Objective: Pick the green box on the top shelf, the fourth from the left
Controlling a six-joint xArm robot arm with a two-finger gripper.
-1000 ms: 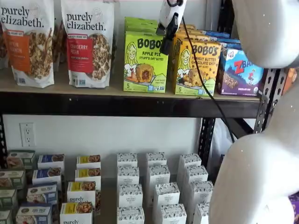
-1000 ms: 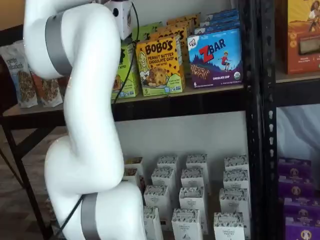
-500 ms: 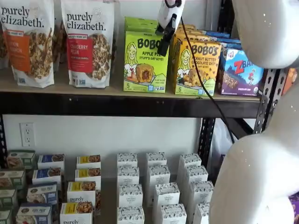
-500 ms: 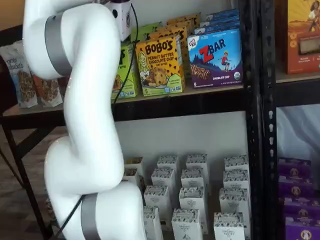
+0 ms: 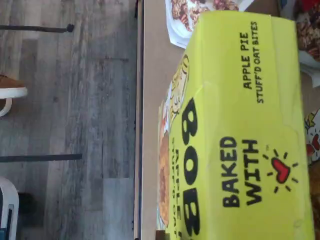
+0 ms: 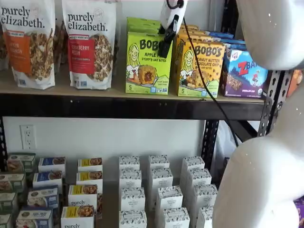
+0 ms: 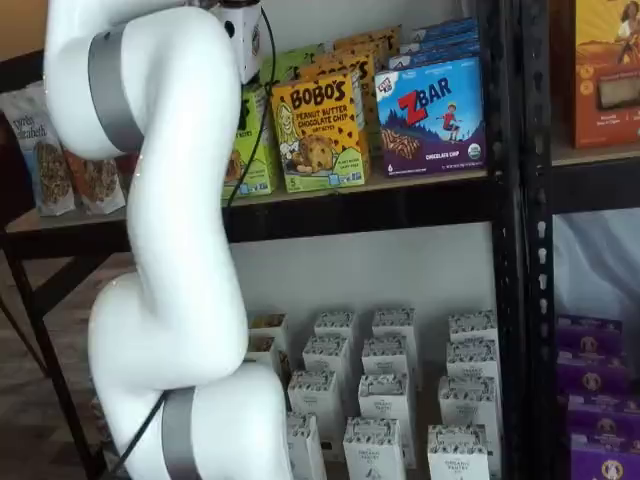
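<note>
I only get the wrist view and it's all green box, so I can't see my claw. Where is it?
Observer: In a shelf view the claw hangs at the green box's upper corner, on the side nearest the yellow-orange Bobo's box.
Operator: Is it open?
Observer: I cannot tell. Only one black finger shows, side-on.
Operator: Is anything behind my box?
Observer: Yes, more green boxes line up behind it on the top shelf.

green box (image 6: 147, 63) — lime, black lettering
</note>
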